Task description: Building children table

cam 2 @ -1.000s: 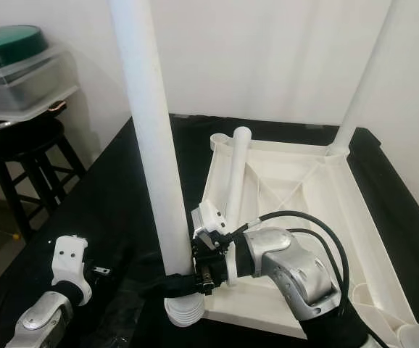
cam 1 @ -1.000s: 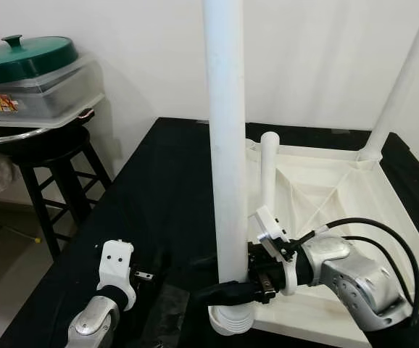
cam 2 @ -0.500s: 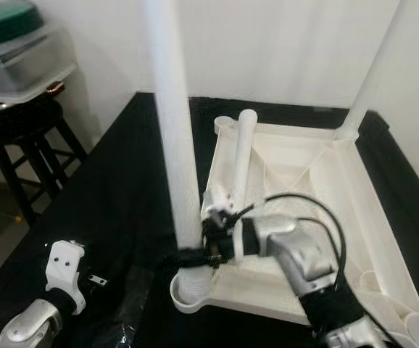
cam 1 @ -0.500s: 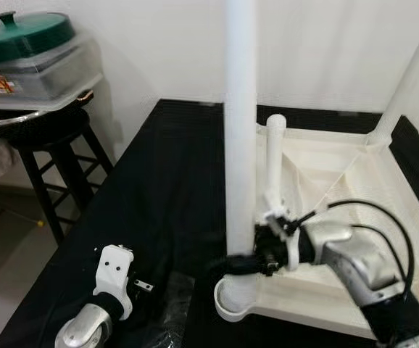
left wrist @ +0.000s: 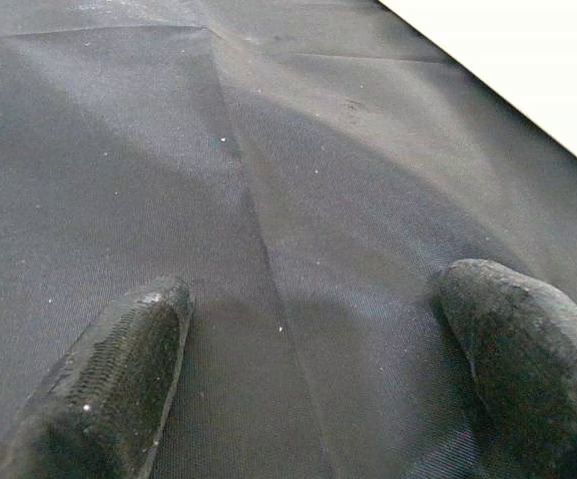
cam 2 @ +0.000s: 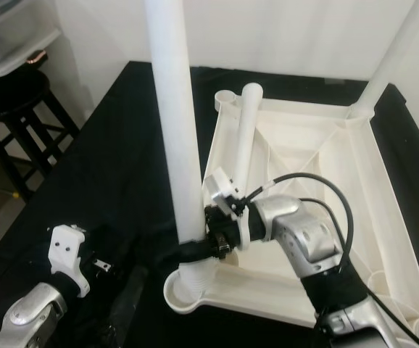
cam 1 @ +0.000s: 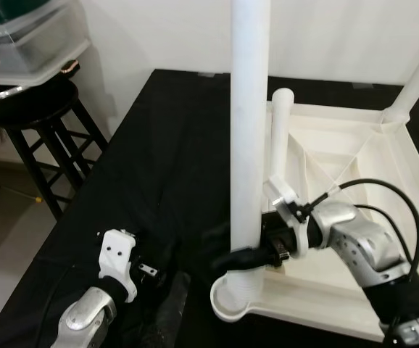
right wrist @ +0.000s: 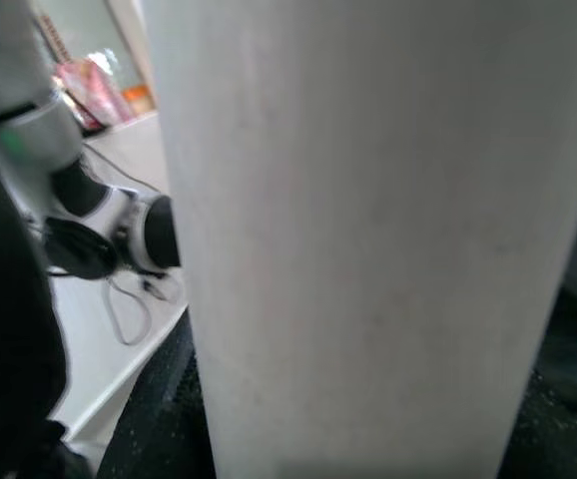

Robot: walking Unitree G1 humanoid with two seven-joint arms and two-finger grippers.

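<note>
A black cloth (cam 1: pixel 159 167) carries the upturned white tabletop (cam 1: pixel 354 156). The right gripper (cam 1: pixel 247 257) clamps the white table leg (cam 1: pixel 249 130) standing in the near corner socket (cam 1: pixel 233 297) (threads barely seated); tilt could cross-thread it. The left gripper (left wrist: pixel 308 349) rests parted on the cloth.

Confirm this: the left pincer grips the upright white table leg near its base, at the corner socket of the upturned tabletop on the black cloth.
Wrong arm. The right pincer grips the upright white table leg near its base, at the corner socket of the upturned tabletop. The left eye view shows this. The left pincer is open over the black cloth.
</note>
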